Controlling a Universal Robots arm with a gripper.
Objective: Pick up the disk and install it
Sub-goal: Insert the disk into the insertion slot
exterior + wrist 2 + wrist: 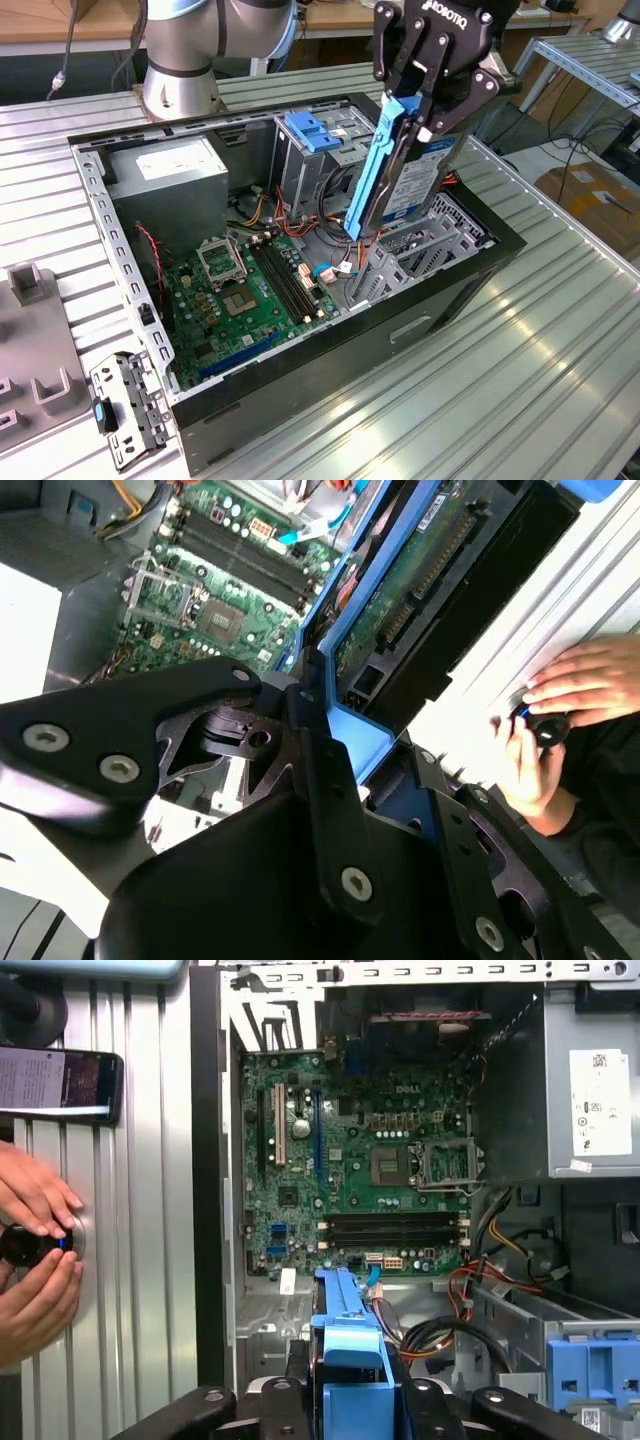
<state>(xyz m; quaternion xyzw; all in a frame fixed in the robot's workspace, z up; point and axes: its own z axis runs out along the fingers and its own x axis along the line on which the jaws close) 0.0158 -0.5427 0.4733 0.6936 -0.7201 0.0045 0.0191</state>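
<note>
While I hang over the open case [330,395], my jaws are closed tight on the disk [405,175], not yet seated in any bay.

My gripper [420,110] pinches its upper end, so it hangs on edge, tilted, blue rails left bare for sliding into a slot. Its lower end hovers just above the metal bracketry by the case's edge on the exterior view's right, beside the grey cage [315,150], off to the side of the motherboard [250,285].
</note>
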